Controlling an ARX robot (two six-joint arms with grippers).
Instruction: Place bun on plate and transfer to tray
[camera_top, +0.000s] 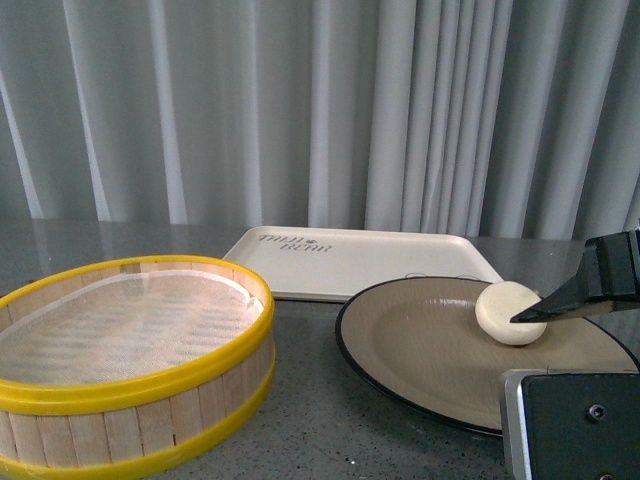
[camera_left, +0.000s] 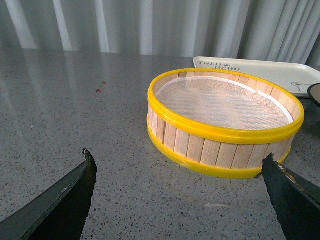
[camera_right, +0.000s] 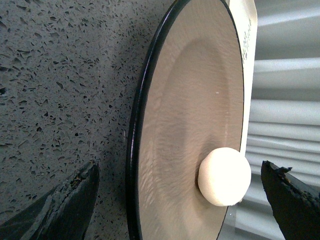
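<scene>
The cream-white bun (camera_top: 511, 312) lies on the far right part of the taupe plate (camera_top: 420, 345), which stands on the grey counter in front of the cream tray (camera_top: 350, 258). My right gripper (camera_top: 560, 310) is open; one dark finger tip reaches to the bun's near right side. In the right wrist view the bun (camera_right: 224, 176) sits on the plate (camera_right: 185, 110) between my open fingers (camera_right: 70, 200), free of both. My left gripper (camera_left: 177, 172) is open and empty over bare counter. The tray also shows in the left wrist view (camera_left: 270, 72).
A round bamboo steamer basket (camera_top: 125, 350) with a yellow rim and white liner stands at the front left, left of the plate; in the left wrist view the basket (camera_left: 225, 120) is just beyond my fingers. Grey curtains hang behind the counter.
</scene>
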